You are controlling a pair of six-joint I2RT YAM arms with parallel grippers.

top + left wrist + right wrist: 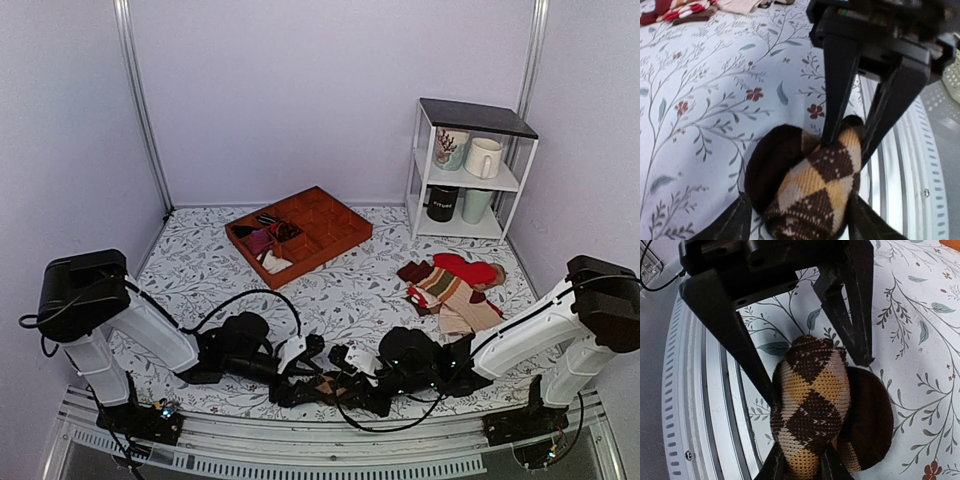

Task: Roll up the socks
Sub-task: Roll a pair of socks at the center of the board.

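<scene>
Socks [815,190], brown with diamonds, rolled into a fat bundle on the flowery tabletop [715,100], close to its near edge. Right claw [802,465] narrow, pinching one end of the bundle. Left claw [800,222] wide, one finger at each side of the roll. Pile of red and stripy socks [455,285] well apart, farther back.

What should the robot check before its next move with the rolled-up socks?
1. Socks rolled into one bundle: ok.
2. Right claw pinching the bundle: ok.
3. Left claw open, one finger on each side of the bundle: ok.
4. Bundle well away from the metal rail: not ok, it lies close beside it.
5. Roll holds by itself once let go: cannot tell.
</scene>
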